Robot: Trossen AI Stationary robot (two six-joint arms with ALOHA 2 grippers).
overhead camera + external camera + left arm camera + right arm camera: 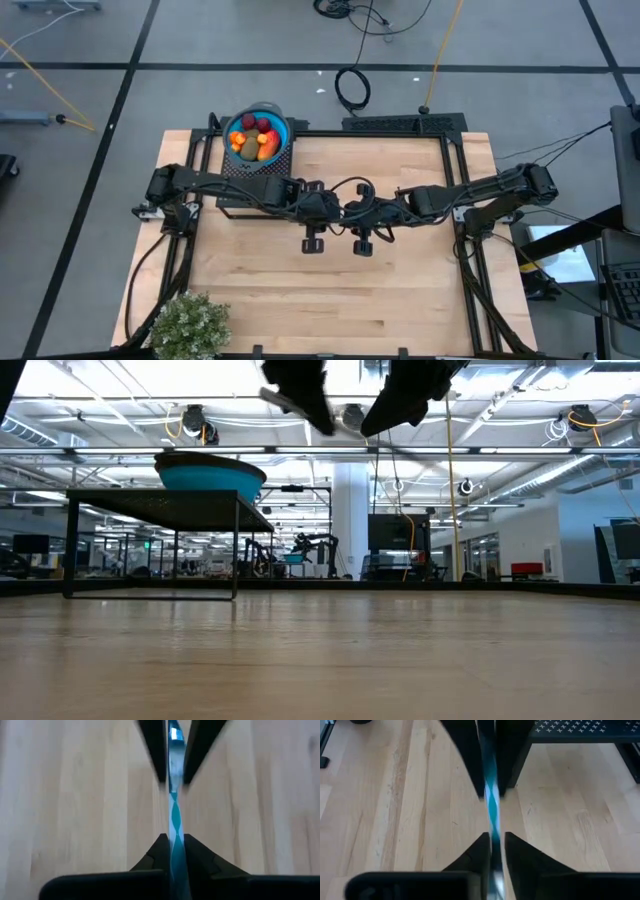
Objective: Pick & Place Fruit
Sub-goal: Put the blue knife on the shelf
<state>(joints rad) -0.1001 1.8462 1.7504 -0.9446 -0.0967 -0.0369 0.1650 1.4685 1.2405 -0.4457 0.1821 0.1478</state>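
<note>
Both grippers meet mid-air over the desk (400, 300): the left gripper (171, 840) is clenched on the blue-white pen (175, 817), while the right gripper (494, 837) loosens around it. This looks like a handover; next the right should withdraw clear of the pen.

The whole counter (330, 290) is seen from straight overhead, while its surface is skimmed level from the edge, facing the room behind. From each wrist, the wood below is viewed closely; a blue-and-white pen (174, 815) is shared by both wrist views.
</note>
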